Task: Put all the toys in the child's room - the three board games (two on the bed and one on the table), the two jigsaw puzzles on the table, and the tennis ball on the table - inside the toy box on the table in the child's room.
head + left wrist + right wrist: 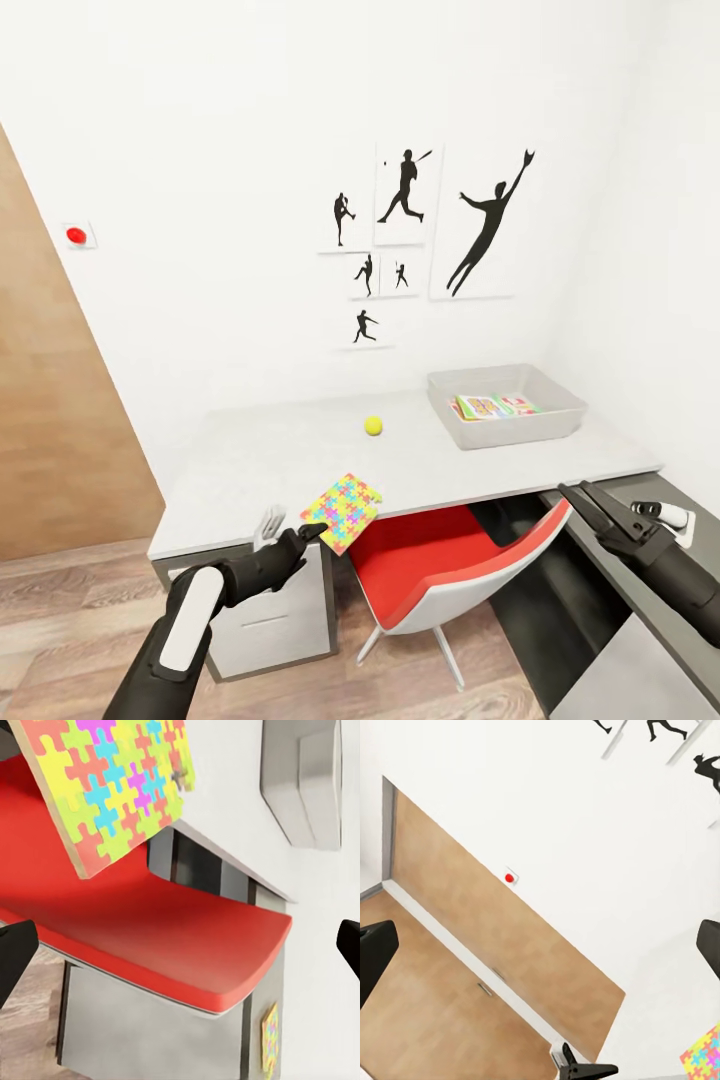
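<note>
A jigsaw puzzle [342,511] lies at the front edge of the light grey table [260,460], one corner hanging over the edge. My left gripper [312,533] is open, its tips at the puzzle's lower left edge. In the left wrist view the puzzle [112,787] sits off to one side of the open left gripper [180,949], not between the fingers. A second puzzle sheet [270,1039] shows small beyond the chair. The tennis ball [373,426] rests mid-table. The grey toy box [555,420] at the back right holds a board game [495,405]. My right gripper [575,490] hovers open past the table's right front corner.
A red and white chair [440,570] is tucked under the table just right of the puzzle. A white part of my right arm shows over the dark grey top [585,575]. A wooden door [50,420] and wood floor are at the left.
</note>
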`<state>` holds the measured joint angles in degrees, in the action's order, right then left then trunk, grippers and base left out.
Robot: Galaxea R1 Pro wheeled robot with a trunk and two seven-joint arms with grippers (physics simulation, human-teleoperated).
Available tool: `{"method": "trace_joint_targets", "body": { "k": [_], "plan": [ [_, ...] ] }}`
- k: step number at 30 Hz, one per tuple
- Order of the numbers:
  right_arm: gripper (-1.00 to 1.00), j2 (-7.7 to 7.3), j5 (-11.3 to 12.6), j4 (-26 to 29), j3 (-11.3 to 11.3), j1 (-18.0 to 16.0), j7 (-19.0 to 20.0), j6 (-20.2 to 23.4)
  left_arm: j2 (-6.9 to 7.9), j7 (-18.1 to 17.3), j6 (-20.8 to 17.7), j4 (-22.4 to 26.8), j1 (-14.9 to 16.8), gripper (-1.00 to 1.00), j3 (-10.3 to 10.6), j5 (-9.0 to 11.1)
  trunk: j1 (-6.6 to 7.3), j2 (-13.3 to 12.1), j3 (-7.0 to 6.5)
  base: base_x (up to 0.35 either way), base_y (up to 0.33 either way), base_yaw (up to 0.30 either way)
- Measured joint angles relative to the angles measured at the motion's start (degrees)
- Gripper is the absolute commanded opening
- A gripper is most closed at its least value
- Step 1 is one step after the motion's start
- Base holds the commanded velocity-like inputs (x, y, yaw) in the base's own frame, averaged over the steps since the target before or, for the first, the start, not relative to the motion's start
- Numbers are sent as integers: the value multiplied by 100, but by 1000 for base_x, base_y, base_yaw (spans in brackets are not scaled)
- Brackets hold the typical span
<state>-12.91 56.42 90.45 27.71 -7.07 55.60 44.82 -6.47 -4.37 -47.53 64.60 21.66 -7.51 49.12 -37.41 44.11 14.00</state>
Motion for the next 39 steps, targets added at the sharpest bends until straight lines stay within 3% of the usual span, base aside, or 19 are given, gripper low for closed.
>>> {"method": "trace_joint_targets", "body": {
  "k": [14,22,33,39],
  "plan": [
    [100,1,0,-11,-29,0,-16,-68,71,-4,2,19,0,100,-26,5,0,0,0,5,72,0],
    [100,8,-1,-10,-48,0,-16,-75,199,-16,17,11,0,100,-31,48,1,0,0,40,112,0],
    [100,7,-1,-1,-35,0,-3,-57,215,-27,17,8,0,100,-36,59,0,0,0,6,13,0],
    [100,1,-1,7,9,0,16,-27,322,-44,-8,8,0,100,-104,64,-131,239,107,0,0,0]
  ]
}}
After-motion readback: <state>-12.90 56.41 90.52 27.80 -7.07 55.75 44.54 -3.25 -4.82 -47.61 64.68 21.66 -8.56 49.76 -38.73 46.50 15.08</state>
